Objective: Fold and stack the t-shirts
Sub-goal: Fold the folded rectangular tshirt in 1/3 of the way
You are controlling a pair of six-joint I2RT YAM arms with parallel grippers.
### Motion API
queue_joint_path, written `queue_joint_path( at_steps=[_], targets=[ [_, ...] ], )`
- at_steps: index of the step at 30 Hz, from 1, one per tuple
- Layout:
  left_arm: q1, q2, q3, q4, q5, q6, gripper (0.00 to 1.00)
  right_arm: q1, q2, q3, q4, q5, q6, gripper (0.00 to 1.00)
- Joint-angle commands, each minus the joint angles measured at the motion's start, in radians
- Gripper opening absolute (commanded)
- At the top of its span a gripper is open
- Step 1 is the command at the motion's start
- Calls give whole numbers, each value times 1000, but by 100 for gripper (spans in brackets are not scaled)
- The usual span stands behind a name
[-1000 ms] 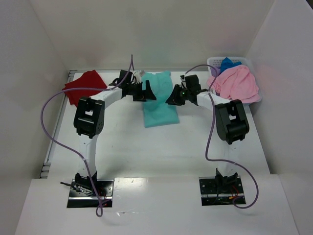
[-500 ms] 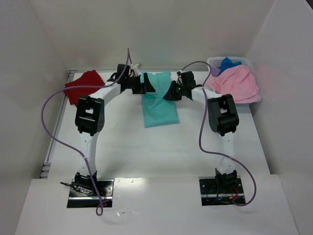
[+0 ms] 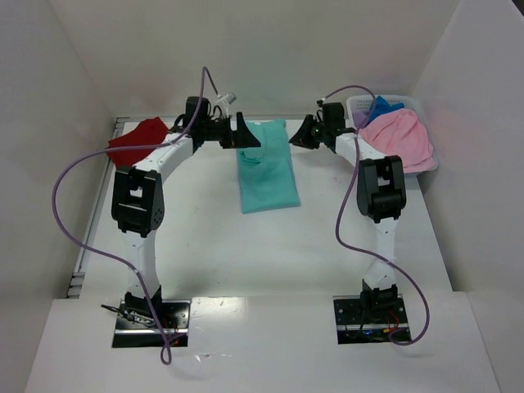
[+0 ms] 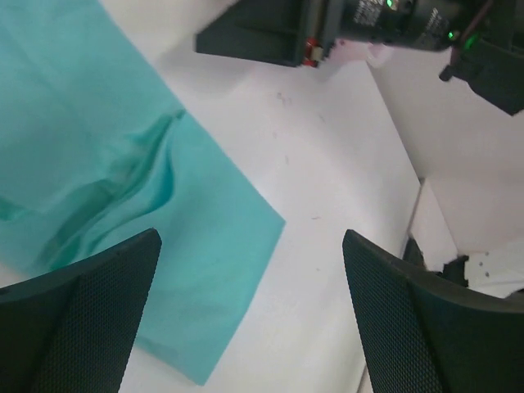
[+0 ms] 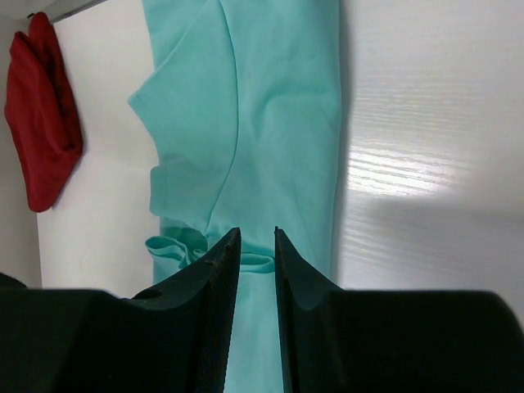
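A teal t-shirt (image 3: 266,168) lies on the table as a long strip, folded lengthwise, with a bunched sleeve near its far end (image 5: 270,106) (image 4: 98,164). A dark red t-shirt (image 3: 139,141) (image 5: 45,123) lies crumpled at the far left. My left gripper (image 3: 246,135) (image 4: 251,237) hovers over the teal shirt's far left part, jaws wide open and empty. Off the shirt's far right edge, my right gripper (image 3: 304,133) (image 5: 256,231) hangs raised, its jaws a narrow gap apart with nothing between them.
A white basket (image 3: 409,102) at the far right holds a pink shirt (image 3: 397,139), a blue one (image 3: 383,106) and a bit of purple (image 3: 359,119). White walls close in the table at the back and sides.
My right arm has swung toward the back of the table, and my left has risen. The grippers have drawn apart near the teal shirt's far end. The shirt lies about as wide as before.
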Motion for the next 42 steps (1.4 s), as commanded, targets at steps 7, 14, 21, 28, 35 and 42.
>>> queue_joint_path(
  at_steps=[7,14,21,28,35,42],
  targets=[
    [-117,55,-115,204,76,-115,100,11,-208,-215,97,-126,5,13],
    [-107,103,-149,254,4,-146,92,46,-151,-249,119,-176,5,9],
    [-87,159,-147,272,-54,-195,91,58,-52,-192,94,-167,5,9],
    [-78,188,-91,181,-191,-181,91,67,-6,-174,71,-144,-13,9],
    [-58,207,-72,159,-255,-190,91,67,16,-173,39,-90,-35,9],
    [-39,207,-72,130,-321,-190,91,58,7,-173,27,-35,-55,9]
  ],
)
